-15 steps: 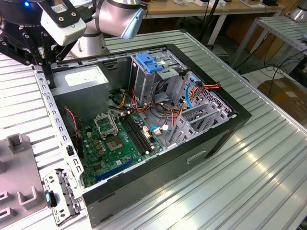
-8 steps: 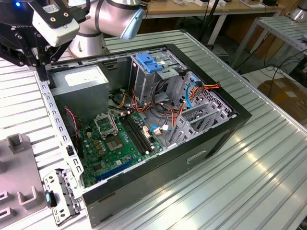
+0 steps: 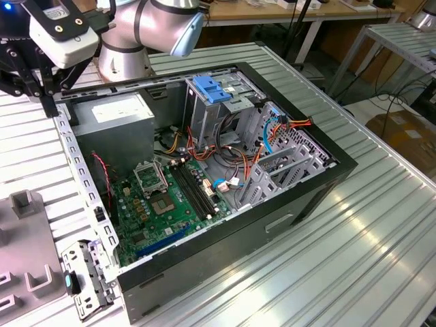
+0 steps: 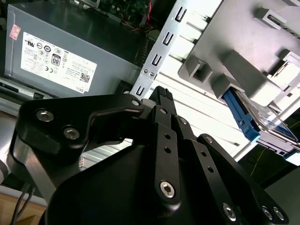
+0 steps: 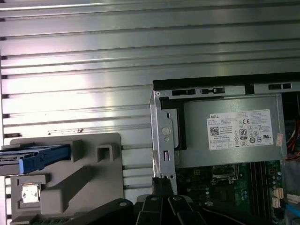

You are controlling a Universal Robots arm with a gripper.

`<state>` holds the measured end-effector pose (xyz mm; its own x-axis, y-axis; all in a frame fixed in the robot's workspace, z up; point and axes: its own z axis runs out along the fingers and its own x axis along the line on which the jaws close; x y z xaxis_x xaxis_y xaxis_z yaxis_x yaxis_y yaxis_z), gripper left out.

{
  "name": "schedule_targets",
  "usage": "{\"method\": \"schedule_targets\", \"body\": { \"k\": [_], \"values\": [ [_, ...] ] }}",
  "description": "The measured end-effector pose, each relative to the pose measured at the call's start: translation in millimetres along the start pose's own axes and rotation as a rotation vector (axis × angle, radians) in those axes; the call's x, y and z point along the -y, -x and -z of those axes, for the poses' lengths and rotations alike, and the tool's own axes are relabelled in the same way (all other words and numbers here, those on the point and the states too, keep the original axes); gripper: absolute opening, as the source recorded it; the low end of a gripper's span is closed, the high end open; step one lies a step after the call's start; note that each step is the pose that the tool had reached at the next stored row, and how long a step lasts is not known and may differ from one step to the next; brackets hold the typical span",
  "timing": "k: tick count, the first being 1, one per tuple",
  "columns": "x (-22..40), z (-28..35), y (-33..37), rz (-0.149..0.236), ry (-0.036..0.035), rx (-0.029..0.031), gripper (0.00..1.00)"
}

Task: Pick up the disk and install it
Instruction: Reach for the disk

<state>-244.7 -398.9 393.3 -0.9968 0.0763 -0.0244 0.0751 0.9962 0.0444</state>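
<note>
Pick-up step, not begun: the disk (image 5: 40, 157) sits untouched in its grey holder (image 5: 93, 183) beside the open computer case (image 3: 340, 167). The arm (image 3: 157, 27) hangs its gripper (image 4: 161, 93) over the case rim by the power supply (image 3: 116, 112), pointing down, jaws pinched together, empty. Taking the disk calls for opening them and squaring to its blue frame.

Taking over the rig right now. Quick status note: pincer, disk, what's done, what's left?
Pincer: holds nothing, poised by the metal edge of the computer case, near the power supply. It is apart from the disk.
Disk: sits in the grey holder on the ribbed table, outside the case.
Done: nothing to see yet; the disk is not picked up.
Left: the whole job, pick-up and install.
</note>
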Motion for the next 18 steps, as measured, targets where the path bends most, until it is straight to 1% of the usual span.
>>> {"method": "schedule_targets", "body": {
  "k": [10, 13, 18],
  "values": [
    [1.2, 0.3, -15.7, 0.0, 0.0, -0.0001, 0.11],
    [1.8, 0.5, -23.9, 0.0, 0.0, -0.0001, 0.11],
    [2.3, 0.7, -30.0, 0.0, -0.0001, -0.0004, 0.11]
  ]
}}
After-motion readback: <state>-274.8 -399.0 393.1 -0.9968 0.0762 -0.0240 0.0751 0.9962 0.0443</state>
